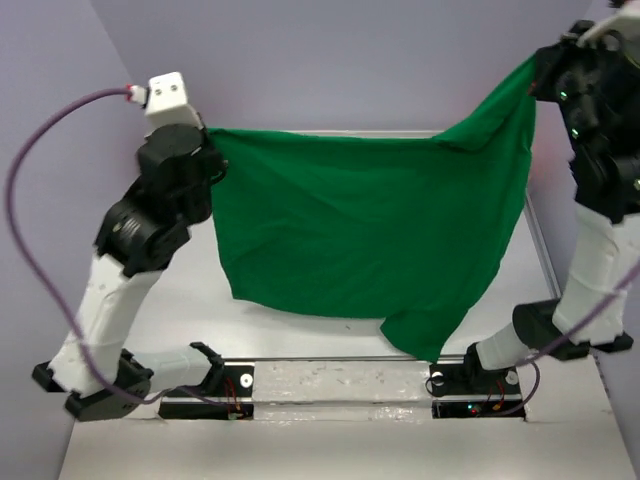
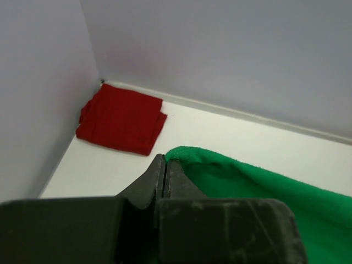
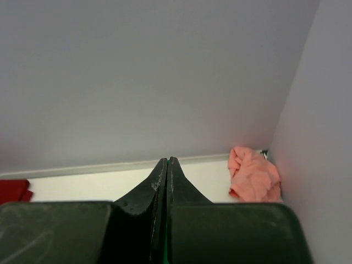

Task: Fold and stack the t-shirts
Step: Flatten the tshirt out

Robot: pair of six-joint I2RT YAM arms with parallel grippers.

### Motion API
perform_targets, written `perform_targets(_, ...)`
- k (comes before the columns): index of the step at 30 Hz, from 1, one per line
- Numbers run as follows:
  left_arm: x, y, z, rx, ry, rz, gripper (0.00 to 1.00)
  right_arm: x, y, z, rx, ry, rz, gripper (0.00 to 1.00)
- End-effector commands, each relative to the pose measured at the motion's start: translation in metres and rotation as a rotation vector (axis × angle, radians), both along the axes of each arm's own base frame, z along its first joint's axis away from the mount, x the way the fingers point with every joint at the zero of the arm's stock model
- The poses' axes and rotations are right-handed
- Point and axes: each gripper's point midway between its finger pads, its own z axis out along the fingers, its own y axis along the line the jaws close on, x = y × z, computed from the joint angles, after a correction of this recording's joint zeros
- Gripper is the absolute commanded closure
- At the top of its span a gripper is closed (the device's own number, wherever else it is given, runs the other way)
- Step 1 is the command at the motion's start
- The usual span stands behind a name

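The bright green t-shirt [image 1: 370,230] hangs spread between both arms above the table. My left gripper [image 1: 208,150] is shut on its left top corner; the left wrist view shows the jaws pressed together with green cloth [image 2: 264,187] at the tips [image 2: 165,159]. My right gripper [image 1: 540,75] is raised high at the right and shut on the shirt's other top corner; in the right wrist view the jaws [image 3: 166,162] are closed with a sliver of green between them. The dark red t-shirt [image 2: 122,117] lies folded in the far left corner. The salmon pink t-shirt [image 3: 254,175] lies crumpled in the far right corner.
Grey walls enclose the table on the left, back and right. The arm bases [image 1: 340,385] sit at the near edge, with a purple cable [image 1: 30,170] looping at the left. The green shirt's lower hem hangs near the right base.
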Motion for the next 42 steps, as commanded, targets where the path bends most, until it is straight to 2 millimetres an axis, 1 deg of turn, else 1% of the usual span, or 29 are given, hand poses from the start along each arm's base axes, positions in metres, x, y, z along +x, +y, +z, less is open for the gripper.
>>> perform_targets(1, 0.103, -0.018, -0.073, -0.030, 0.140, -0.096, 1.00, 0.088, -0.006, -0.056, -0.071, 0.156, -0.076, 1.00)
perform_targets(2, 0.118, -0.019, -0.072, -0.054, 0.120, -0.111, 1.00, 0.101, -0.008, -0.065, -0.092, 0.179, -0.082, 1.00)
perform_targets(3, 0.142, -0.009, -0.090, -0.050, 0.160, -0.089, 1.00, 0.129, -0.012, -0.086, -0.099, 0.223, -0.077, 1.00)
perform_targets(5, 0.162, -0.011, -0.097, -0.048, 0.173, -0.089, 1.00, 0.154, -0.017, -0.108, -0.101, 0.266, -0.081, 1.00)
perform_targets(6, 0.174, -0.011, -0.092, -0.034, 0.146, -0.087, 1.00, 0.165, -0.020, -0.115, -0.099, 0.276, -0.087, 1.00)
perform_targets(7, 0.195, 0.000, -0.113, -0.031, 0.189, -0.058, 1.00, 0.183, -0.022, -0.134, -0.101, 0.310, -0.075, 1.00)
perform_targets(9, 0.218, 0.004, -0.118, -0.037, 0.177, -0.067, 1.00, 0.201, -0.021, -0.151, -0.115, 0.333, -0.072, 1.00)
perform_targets(10, 0.235, 0.011, -0.140, -0.036, 0.220, -0.055, 1.00, 0.217, -0.027, -0.173, -0.119, 0.377, -0.085, 1.00)
perform_targets(12, 0.253, 0.010, -0.144, -0.028, 0.202, -0.062, 1.00, 0.230, -0.034, -0.191, -0.130, 0.408, -0.095, 1.00)
perform_targets(13, 0.264, 0.010, -0.167, -0.002, 0.241, -0.062, 1.00, 0.241, -0.032, -0.212, -0.135, 0.441, -0.082, 1.00)
perform_targets(15, 0.276, 0.011, -0.177, 0.014, 0.247, -0.064, 1.00, 0.255, -0.041, -0.240, -0.137, 0.477, -0.081, 1.00)
perform_targets(17, 0.291, 0.009, -0.198, 0.013, 0.259, -0.072, 1.00, 0.264, -0.034, -0.261, -0.146, 0.504, -0.033, 1.00)
perform_targets(18, 0.301, 0.008, -0.213, 0.017, 0.281, -0.076, 1.00, 0.274, -0.036, -0.281, -0.162, 0.535, -0.037, 1.00)
perform_targets(19, 0.306, 0.008, -0.218, 0.020, 0.282, -0.075, 1.00, 0.283, -0.041, -0.304, -0.165, 0.575, -0.039, 1.00)
perform_targets(20, 0.310, 0.007, -0.229, 0.021, 0.301, -0.074, 1.00, 0.283, -0.039, -0.307, -0.171, 0.581, -0.023, 1.00)
perform_targets(22, 0.317, 0.006, -0.251, 0.026, 0.339, -0.075, 1.00, 0.290, -0.038, -0.333, -0.178, 0.619, -0.011, 1.00)
perform_targets(23, 0.322, 0.005, -0.250, 0.021, 0.315, -0.080, 1.00, 0.291, -0.037, -0.343, -0.177, 0.635, -0.003, 1.00)
perform_targets(25, 0.325, 0.004, -0.271, 0.020, 0.349, -0.077, 1.00, 0.296, -0.037, -0.352, -0.177, 0.634, 0.000, 1.00)
perform_targets(27, 0.328, -0.002, -0.272, -0.005, 0.352, -0.097, 1.00, 0.296, -0.037, -0.364, -0.174, 0.652, 0.001, 1.00)
perform_targets(29, 0.326, -0.009, -0.262, -0.026, 0.329, -0.114, 1.00, 0.294, -0.035, -0.364, -0.167, 0.651, 0.011, 1.00)
perform_targets(32, 0.311, -0.026, -0.223, -0.003, 0.261, -0.118, 1.00, 0.282, -0.032, -0.334, -0.179, 0.607, 0.000, 1.00)
perform_targets(33, 0.304, -0.032, -0.205, 0.021, 0.243, -0.125, 1.00, 0.276, -0.019, -0.321, -0.194, 0.589, 0.020, 1.00)
perform_targets(34, 0.290, -0.037, -0.173, 0.028, 0.195, -0.129, 1.00, 0.269, -0.012, -0.303, -0.205, 0.558, 0.020, 1.00)
perform_targets(35, 0.276, -0.056, -0.152, 0.044, 0.163, -0.147, 1.00, 0.251, -0.009, -0.259, -0.213, 0.480, 0.006, 1.00)
perform_targets(36, 0.254, -0.058, -0.110, 0.064, 0.097, -0.147, 1.00, 0.237, 0.003, -0.233, -0.227, 0.440, 0.012, 1.00)
perform_targets(38, 0.222, -0.072, -0.067, 0.059, 0.027, -0.178, 1.00, 0.208, 0.011, -0.187, -0.224, 0.365, 0.008, 1.00)
perform_targets(39, 0.199, -0.090, -0.050, 0.053, 0.010, -0.224, 1.00, 0.178, 0.013, -0.146, -0.215, 0.290, 0.007, 1.00)
perform_targets(40, 0.168, -0.088, -0.015, 0.025, -0.057, -0.243, 1.00, 0.157, 0.020, -0.130, -0.212, 0.273, 0.007, 1.00)
perform_targets(42, 0.127, -0.092, 0.014, 0.002, -0.117, -0.263, 1.00, 0.121, 0.024, -0.101, -0.201, 0.214, 0.003, 1.00)
